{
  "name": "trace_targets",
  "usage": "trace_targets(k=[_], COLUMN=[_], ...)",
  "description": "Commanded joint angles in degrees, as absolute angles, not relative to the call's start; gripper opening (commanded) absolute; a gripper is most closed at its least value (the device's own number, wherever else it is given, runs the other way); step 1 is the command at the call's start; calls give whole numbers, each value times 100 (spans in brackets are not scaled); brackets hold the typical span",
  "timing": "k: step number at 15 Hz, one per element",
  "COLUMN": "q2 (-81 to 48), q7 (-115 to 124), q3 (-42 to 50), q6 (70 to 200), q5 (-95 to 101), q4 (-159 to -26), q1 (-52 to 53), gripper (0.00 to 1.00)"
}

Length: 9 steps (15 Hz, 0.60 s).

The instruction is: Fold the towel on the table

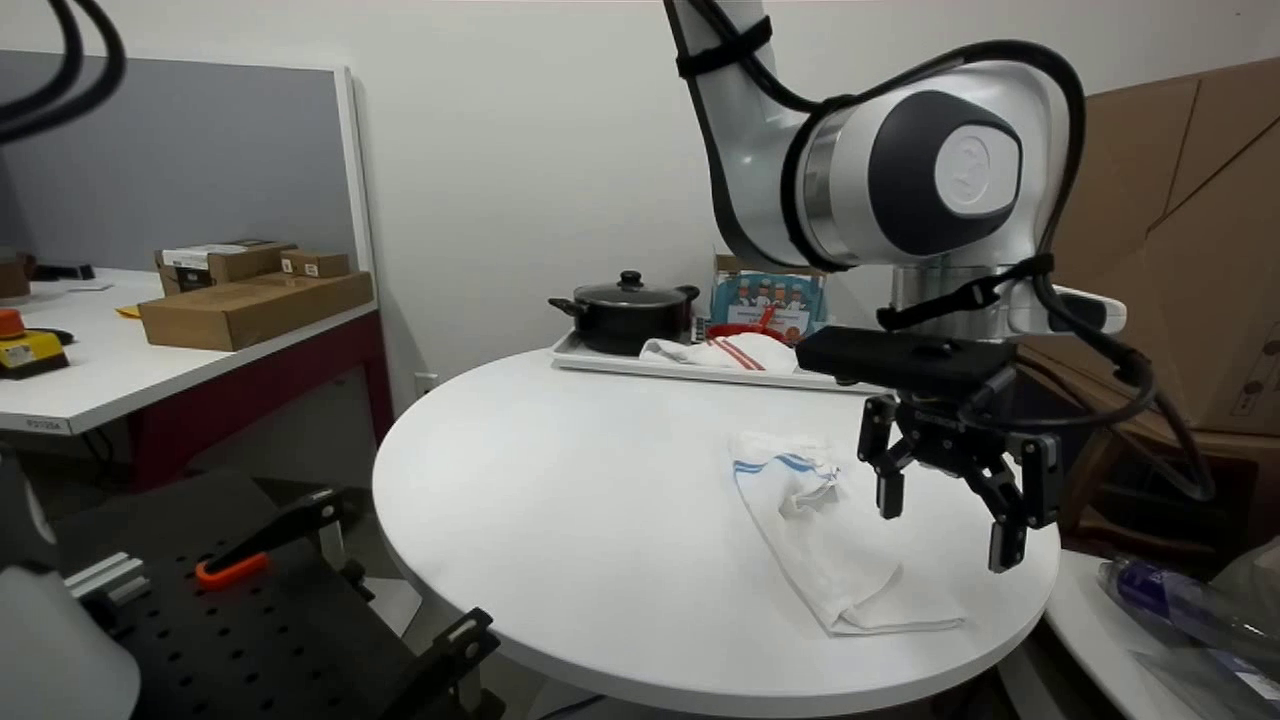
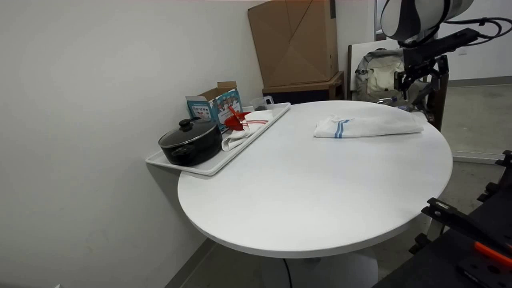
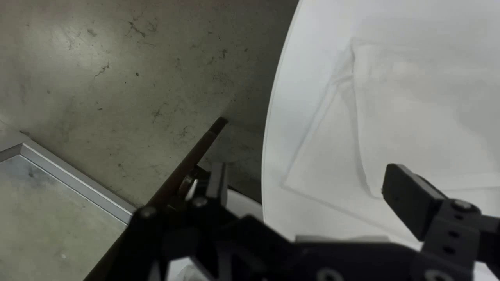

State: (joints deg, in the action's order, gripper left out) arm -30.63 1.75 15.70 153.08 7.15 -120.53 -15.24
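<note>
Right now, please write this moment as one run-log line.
towel: on table, layers uneven | fingers: open, clear of towel | grasp: none

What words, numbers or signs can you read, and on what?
None for certain.
White rectangular desk, edge label: too small.
Blue cardboard box with cartoon chefs: print blurred.
Brown cardboard box with black-and-white label: too small.
Large brown cardboard box, marks: too small.
White robot arm, round emblem: blurred.

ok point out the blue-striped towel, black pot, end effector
Blue-striped towel (image 1: 825, 540), in an exterior view: white upper surface
Black pot (image 1: 632, 325), in an exterior view: side wall
End effector (image 1: 948, 521), in an exterior view: midway between fingertips
</note>
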Motion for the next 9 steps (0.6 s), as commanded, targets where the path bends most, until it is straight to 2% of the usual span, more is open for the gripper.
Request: trace_targets(k=[1, 9], q2=[-3364, -3590], q7=[111, -129], q3=[1506, 944], q6=[15444, 15462], q5=[475, -345], q4=[-11733, -11346], q1=[-1701, -2111], gripper=[100, 100])
